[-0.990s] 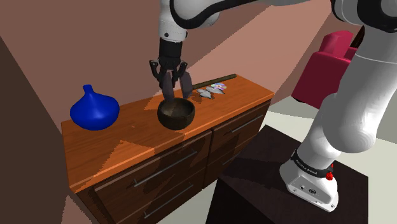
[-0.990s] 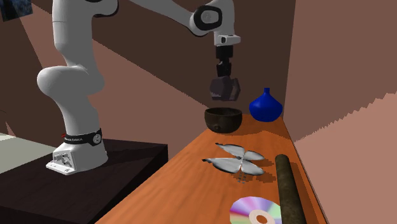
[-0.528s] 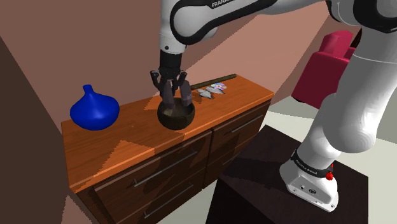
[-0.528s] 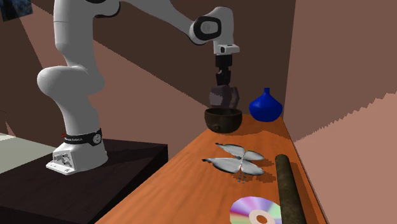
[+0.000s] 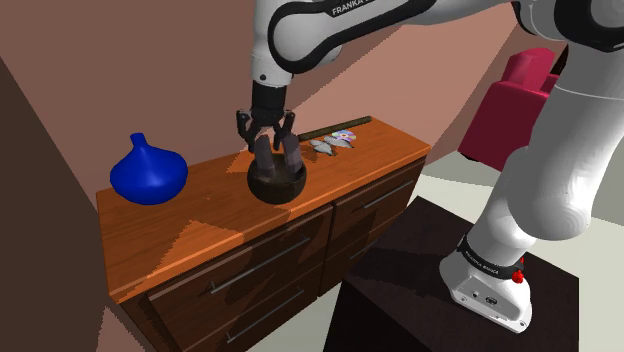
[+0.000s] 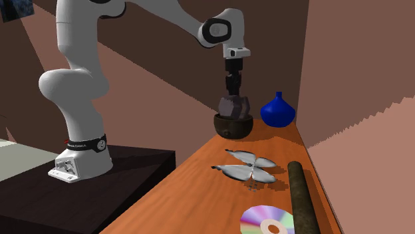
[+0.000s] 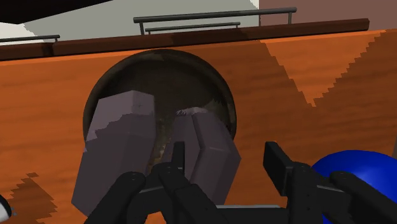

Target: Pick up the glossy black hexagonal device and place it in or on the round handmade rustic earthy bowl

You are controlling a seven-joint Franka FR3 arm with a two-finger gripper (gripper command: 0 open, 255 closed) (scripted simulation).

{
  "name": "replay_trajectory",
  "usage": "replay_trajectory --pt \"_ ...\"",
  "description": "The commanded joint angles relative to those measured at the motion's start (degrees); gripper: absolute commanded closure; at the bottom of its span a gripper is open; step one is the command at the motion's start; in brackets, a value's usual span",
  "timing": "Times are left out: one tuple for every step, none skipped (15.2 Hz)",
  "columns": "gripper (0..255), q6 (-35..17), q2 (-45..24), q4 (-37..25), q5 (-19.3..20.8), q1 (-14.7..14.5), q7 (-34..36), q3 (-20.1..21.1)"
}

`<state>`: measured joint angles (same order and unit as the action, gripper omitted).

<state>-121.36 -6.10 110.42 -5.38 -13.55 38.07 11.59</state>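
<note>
**Arm.** The white arm (image 6: 78, 80) rises from the stand (image 5: 400, 290) and folds over at the elbow. Its last link hangs vertical above the orange-brown dresser top (image 5: 200, 215). The pincer (image 6: 233, 92) points straight down.

**Pincer state.** The fingers stand parted and grip nothing. In the wrist view one finger (image 7: 175, 158) stands in front of the device, and contact there cannot be determined. The other finger is clear of it, with a visible gap.

**Task item.** The dark grey hexagonal device (image 7: 124, 153) lies in the dark round bowl (image 6: 233, 126), directly beneath the pincer. Its upper part stands above the rim and reaches the level of the fingertips.

**Surroundings.** A blue vase (image 5: 148, 172) stands on the same top, to the shoulder view's left of the pincer and apart from the bowl. In the second exterior view a grey winged ornament (image 6: 247, 166), a shiny disc (image 6: 266, 221) and a dark rod (image 6: 302, 193) lie nearer the camera than the pincer.

**Change noted.**
- One second ago the pincer held the device clamped in the air, clear above the rim.
- Half a second ago the device was down at the rim, with the fingers closed on it.
- Now the fingers stand wider and the device sits lower in the bowl. The wrist is at the same height as half a second ago.
</note>
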Motion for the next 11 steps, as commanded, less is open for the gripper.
replay_trajectory --pt "0 0.0 0.0 0.0 0.0 0.0 0.0 0.0" --pt "0 0.0 0.0 0.0 0.0 0.0 0.0 0.0" --pt "0 0.0 0.0 0.0 0.0 0.0 0.0 0.0" --pt "0 0.0 0.0 0.0 0.0 0.0 0.0 0.0" --pt "0 0.0 0.0 0.0 0.0 0.0 0.0 0.0" --pt "0 1.8 0.8 -1.0 -0.1 0.1 -0.1 -0.1" --pt "0 3.5 1.4 -2.1 -0.2 0.3 -0.1 -0.1" --pt "0 5.3 2.0 -3.3 -0.3 0.4 -0.2 -0.2" --pt "0 6.7 2.5 -4.3 -0.3 0.5 -0.2 -0.3" --pt "0 6.7 2.5 -4.3 -0.3 0.5 -0.2 -0.3" --pt "0 6.7 2.5 -4.3 -0.3 0.5 -0.2 -0.3"
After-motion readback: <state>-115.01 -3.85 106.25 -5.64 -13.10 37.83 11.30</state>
